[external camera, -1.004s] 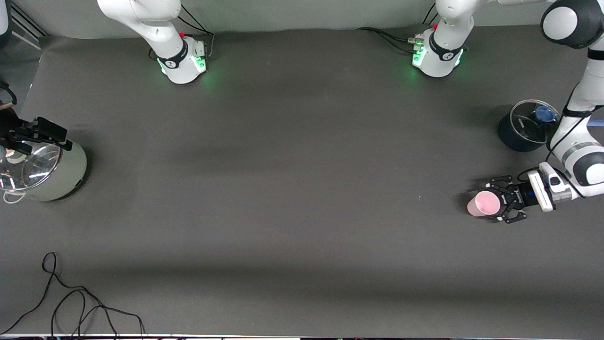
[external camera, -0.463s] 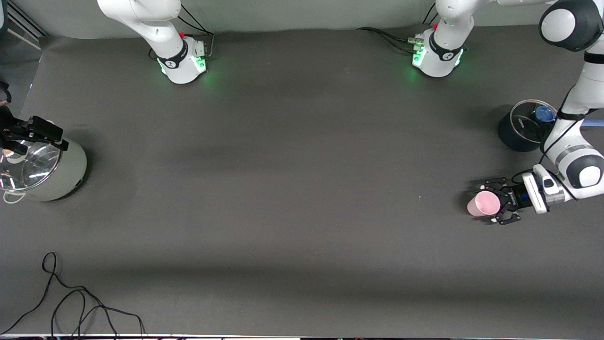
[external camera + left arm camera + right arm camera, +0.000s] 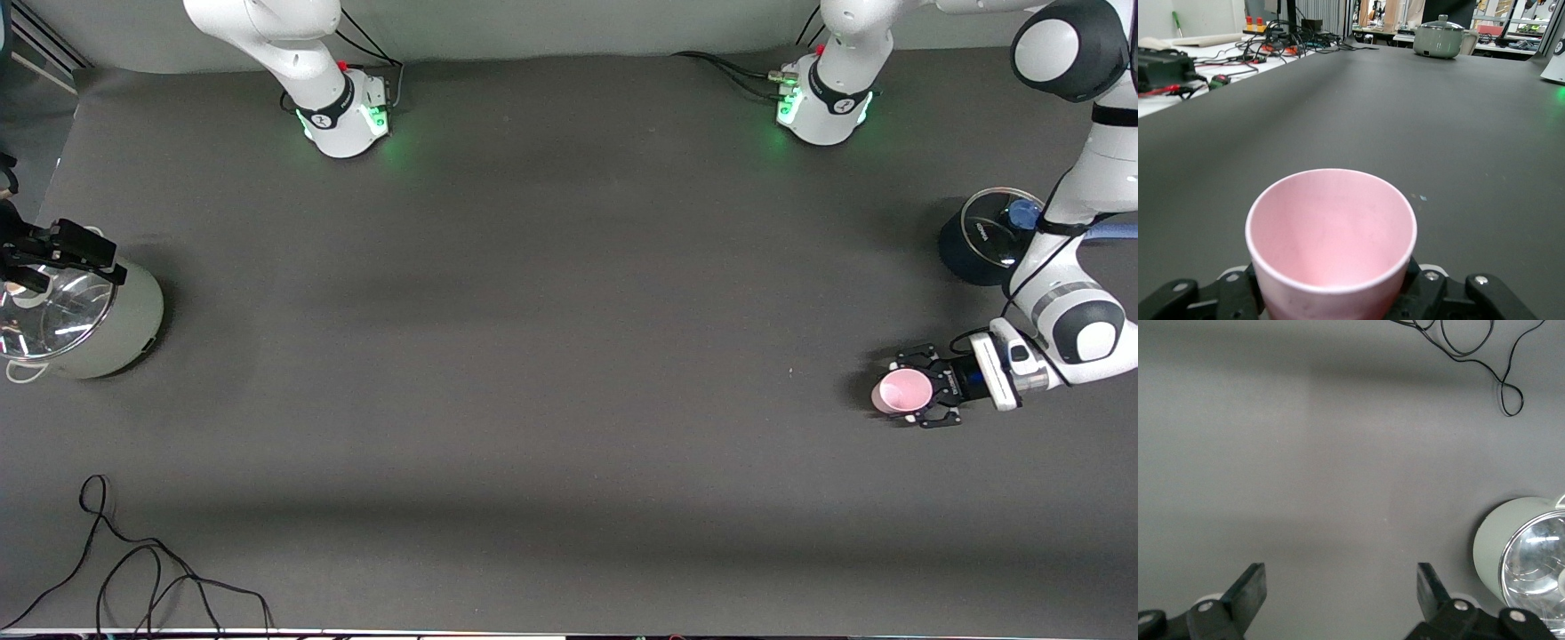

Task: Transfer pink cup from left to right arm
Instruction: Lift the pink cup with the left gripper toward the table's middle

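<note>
The pink cup (image 3: 901, 391) stands upright with its mouth up, close over the table toward the left arm's end. My left gripper (image 3: 910, 391), black and skeletal, is shut on it from both sides. In the left wrist view the pink cup (image 3: 1331, 240) fills the space between the jaws of my left gripper (image 3: 1331, 297). My right gripper (image 3: 60, 252) hangs high over the table beside the pale green pot (image 3: 107, 329) at the right arm's end. In the right wrist view my right gripper (image 3: 1341, 587) is open and empty over bare table.
A dark pot (image 3: 982, 240) with a glass lid and blue knob stands farther from the front camera than the cup. The pale green pot has a glass lid (image 3: 1531, 557). A black cable (image 3: 133, 569) lies near the front edge.
The left gripper's fingers closed in on the pink cup, and gripper and cup shifted slightly toward the right arm's end. The right gripper barely moved.
</note>
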